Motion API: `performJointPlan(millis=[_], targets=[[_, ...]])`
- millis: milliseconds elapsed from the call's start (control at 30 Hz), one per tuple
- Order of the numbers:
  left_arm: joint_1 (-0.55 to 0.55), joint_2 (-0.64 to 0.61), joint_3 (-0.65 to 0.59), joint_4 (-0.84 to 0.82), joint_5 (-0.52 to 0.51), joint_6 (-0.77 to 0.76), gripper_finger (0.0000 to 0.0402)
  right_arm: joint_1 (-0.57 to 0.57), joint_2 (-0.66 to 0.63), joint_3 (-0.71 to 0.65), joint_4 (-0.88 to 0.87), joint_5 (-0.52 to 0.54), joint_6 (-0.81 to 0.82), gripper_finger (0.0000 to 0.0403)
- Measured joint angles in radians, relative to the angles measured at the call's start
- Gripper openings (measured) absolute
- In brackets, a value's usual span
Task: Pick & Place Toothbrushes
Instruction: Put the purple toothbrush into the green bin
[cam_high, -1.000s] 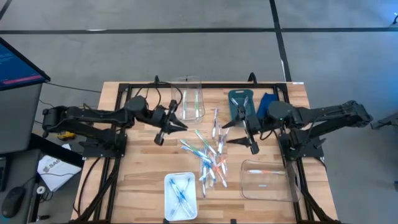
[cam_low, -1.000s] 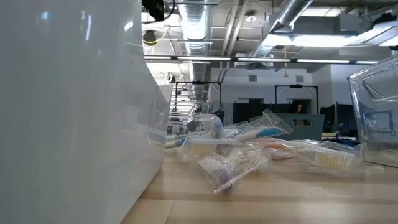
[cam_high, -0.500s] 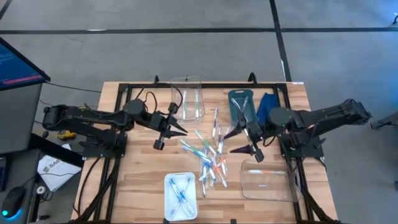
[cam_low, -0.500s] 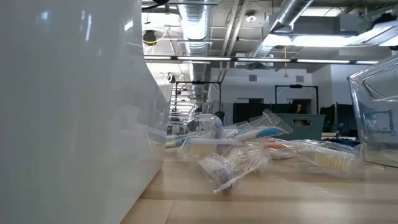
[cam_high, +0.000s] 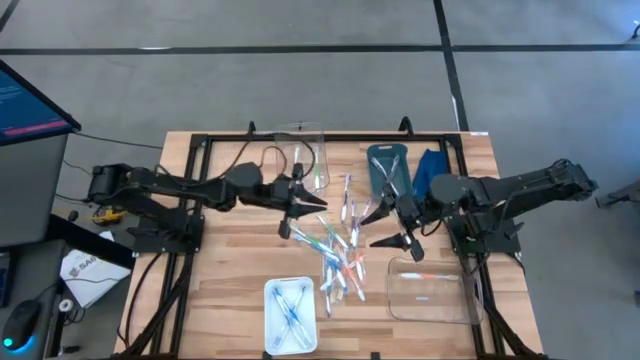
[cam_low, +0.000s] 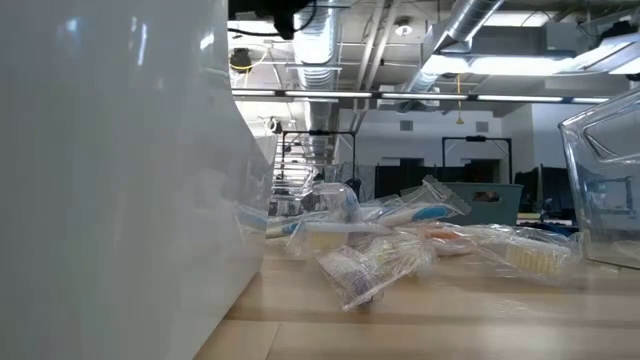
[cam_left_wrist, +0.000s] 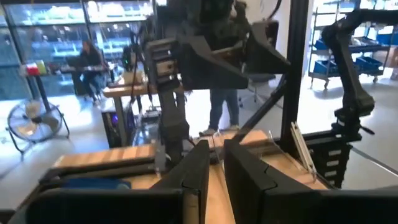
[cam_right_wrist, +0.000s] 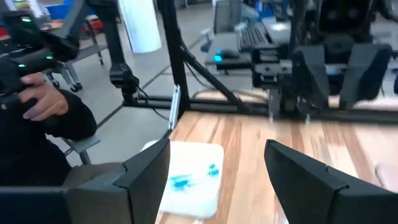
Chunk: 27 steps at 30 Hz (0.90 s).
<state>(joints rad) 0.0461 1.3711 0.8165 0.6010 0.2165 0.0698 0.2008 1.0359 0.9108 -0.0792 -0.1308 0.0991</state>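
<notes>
Left hand (cam_high: 300, 212): reaches over the middle of the surface (cam_high: 220, 270), just left of the loose toothbrushes (cam_high: 335, 250). In the left wrist view its two dark fingers (cam_left_wrist: 198, 174) stand nearly together with only a narrow gap between them. Nothing shows between them; whether they are fully clenched I cannot tell.

Right hand (cam_high: 395, 225): hangs at the right edge of the same pile. Its fingers (cam_right_wrist: 146, 168) are spread wide and released, with bare wood showing between them in the right wrist view.

Toothbrushes: most lie scattered in a loose heap at the centre of the surface, between the two hands. The low view shows them in clear wrappers (cam_low: 400, 250), lying flat on the wood. Others are already sorted: a few green ones in the clear container (cam_high: 303, 160) at the far side, blue ones in the white tray (cam_high: 290, 303) at the near edge, and an orange-and-white one in the clear bin (cam_high: 428, 290) at the near right.

Other items: a dark teal tray (cam_high: 385, 165) sits at the far right with a folded blue cloth (cam_high: 428, 165) just beside it.

Surroundings: a person (cam_right_wrist: 37, 118) in a dark sleeve shows beyond the surface in the right wrist view.
</notes>
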Motion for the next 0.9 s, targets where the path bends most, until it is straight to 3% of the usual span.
performJointPlan(millis=[100,267,500,567,700,800,900], targets=[[-0.001,0.031,0.02,-0.001,-0.006,0.006,0.0047,-0.028,0.0,0.0,-0.048,0.0,0.056,0.0255],[-0.001,0.005,0.024,0.0,-0.1,0.008,0.0043,-0.07,0.0,0.0,-0.132,0.012,0.116,0.0255],[-0.007,-0.086,0.023,0.0,-0.104,-0.005,0.0035,-0.086,0.092,0.001,-0.14,0.153,0.171,0.0255],[-0.005,-0.141,0.023,0.004,-0.11,-0.006,0.0033,-0.103,0.145,0.0,-0.144,0.188,0.255,0.0255],[-0.004,-0.253,0.023,0.005,-0.124,-0.007,0.0028,-0.163,0.27,0.0,-0.107,0.209,0.575,0.0255],[-0.005,-0.343,0.023,-0.058,-0.123,-0.007,0.0026,-0.222,0.352,0.037,-0.15,0.092,0.826,0.0255],[-0.005,-0.42,0.023,-0.216,-0.123,-0.001,0.0026,-0.275,0.419,0.081,-0.146,-0.094,0.893,0.0255]])
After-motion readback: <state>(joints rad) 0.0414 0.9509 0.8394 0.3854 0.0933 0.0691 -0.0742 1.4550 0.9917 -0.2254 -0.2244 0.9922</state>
